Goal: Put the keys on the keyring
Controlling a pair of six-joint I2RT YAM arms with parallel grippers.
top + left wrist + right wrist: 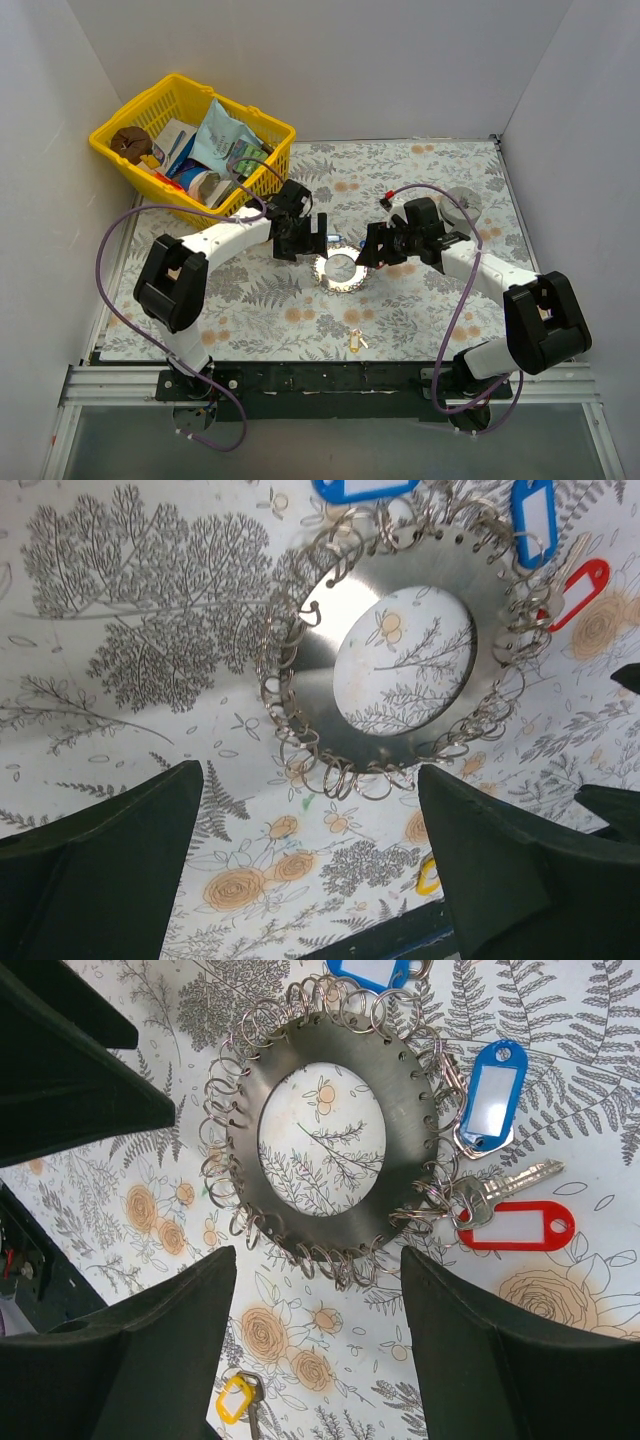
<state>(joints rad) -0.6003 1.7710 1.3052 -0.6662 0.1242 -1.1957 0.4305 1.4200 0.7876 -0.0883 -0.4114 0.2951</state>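
The keyring [340,270] lies flat on the flowered cloth between my two grippers; its silvery disc [320,640] [410,1090] has small wire rings all round the rim. Two blue-tagged keys [495,1095] [370,970] and a red-tagged key [520,1225] sit at its rim, apparently hooked into those rings. A yellow-tagged key [235,1400] [354,343] lies loose nearer the table's front edge. My left gripper [318,238] [310,780] hovers open just left of the ring, holding nothing. Open and also holding nothing, my right gripper [372,250] [318,1260] is just right of it.
A yellow basket [100,135] full of packets stands at the back left, close behind the left arm. A grey round metal cylinder [462,203] sits at the back right. White walls enclose the cloth on three sides.
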